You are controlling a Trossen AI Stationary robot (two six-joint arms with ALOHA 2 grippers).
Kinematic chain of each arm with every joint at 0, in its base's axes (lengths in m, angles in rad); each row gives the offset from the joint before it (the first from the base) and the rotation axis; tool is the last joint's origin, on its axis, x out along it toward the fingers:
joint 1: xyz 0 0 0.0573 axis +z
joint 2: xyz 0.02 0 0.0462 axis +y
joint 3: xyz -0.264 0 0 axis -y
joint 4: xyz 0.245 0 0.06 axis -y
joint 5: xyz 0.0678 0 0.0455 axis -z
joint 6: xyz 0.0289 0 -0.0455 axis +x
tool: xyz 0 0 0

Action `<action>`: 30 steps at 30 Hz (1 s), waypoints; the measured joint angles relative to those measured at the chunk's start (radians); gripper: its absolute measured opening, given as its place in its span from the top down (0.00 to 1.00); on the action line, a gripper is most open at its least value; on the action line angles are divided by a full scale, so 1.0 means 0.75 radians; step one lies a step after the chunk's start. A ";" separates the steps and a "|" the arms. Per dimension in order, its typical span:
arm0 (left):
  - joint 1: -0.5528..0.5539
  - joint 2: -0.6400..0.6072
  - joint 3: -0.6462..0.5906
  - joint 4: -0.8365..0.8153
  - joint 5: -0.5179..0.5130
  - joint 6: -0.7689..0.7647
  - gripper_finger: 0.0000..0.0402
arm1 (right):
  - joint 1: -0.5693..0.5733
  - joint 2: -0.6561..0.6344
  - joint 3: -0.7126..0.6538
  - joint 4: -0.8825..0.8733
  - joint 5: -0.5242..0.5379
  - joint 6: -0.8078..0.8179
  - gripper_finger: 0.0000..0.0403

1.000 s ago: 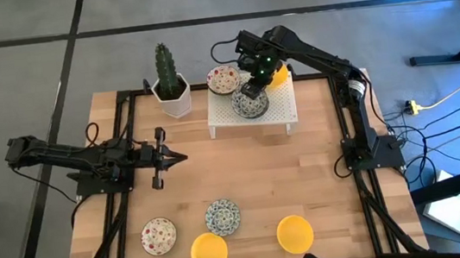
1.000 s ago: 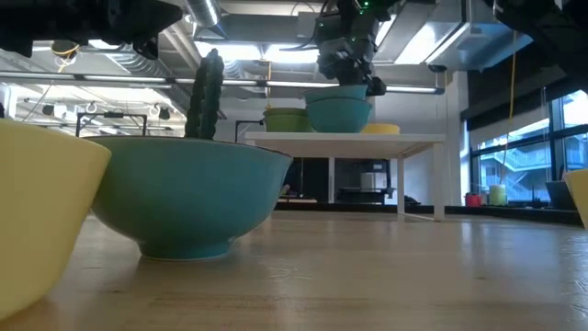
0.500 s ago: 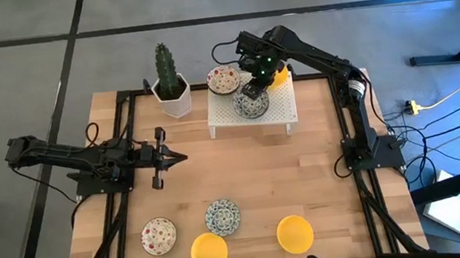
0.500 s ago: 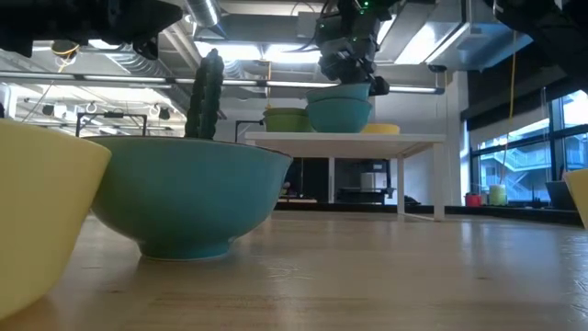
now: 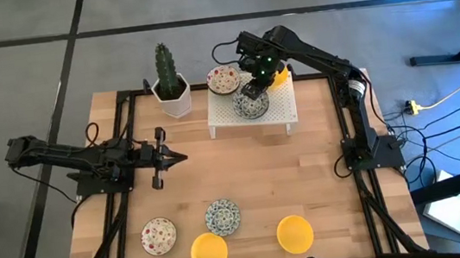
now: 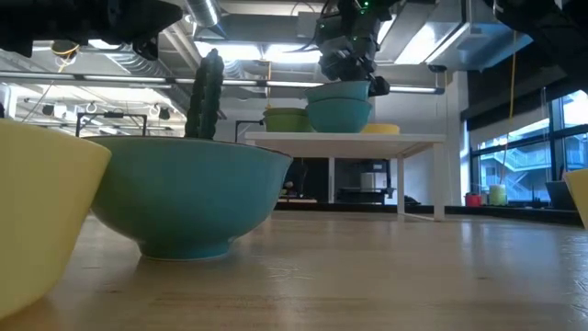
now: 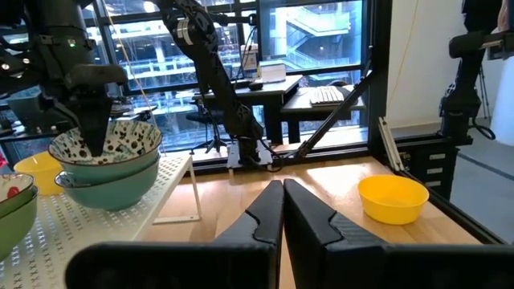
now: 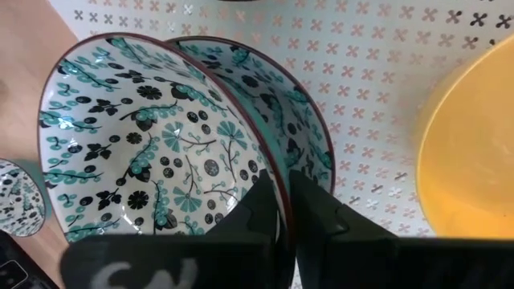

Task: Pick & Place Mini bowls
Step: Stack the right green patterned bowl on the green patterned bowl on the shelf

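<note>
Right claw (image 8: 284,186) pinches a glossy round patterned bowl's (image 8: 152,140) thin rim.

The wooden table (image 5: 304,173) carries a white perforated rack (image 5: 279,104) at about 12 o'clock, with a white hexagonal cactus pot (image 5: 176,96) just beside it at 11. Along the near edge, around 6 to 7 o'clock, sit four mini bowls: a red-specked bowl (image 5: 158,236), a blue-green patterned bowl (image 5: 223,217), and two yellow bowls (image 5: 209,251) (image 5: 295,234) (both plain). A further bowl (image 5: 223,80) at the rack's corner possibly rests on the rack.
</note>
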 joint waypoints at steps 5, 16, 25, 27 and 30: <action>0.000 0.000 0.000 0.000 0.000 -0.003 0.99 | 0.000 0.000 0.000 -0.002 0.001 0.011 0.94; 0.000 0.000 0.000 0.000 -0.001 -0.034 0.99 | 0.004 0.000 0.000 -0.037 0.023 0.007 0.94; 0.000 0.000 0.000 0.000 -0.045 -0.034 0.99 | 0.005 0.000 0.000 -0.038 0.062 -0.075 0.87; 0.000 0.000 0.000 0.000 -0.045 -0.034 0.99 | 0.005 0.000 0.000 -0.037 0.062 -0.078 0.84; 0.000 0.000 0.000 0.000 -0.037 -0.036 0.99 | 0.005 0.000 0.001 -0.027 0.081 -0.077 0.81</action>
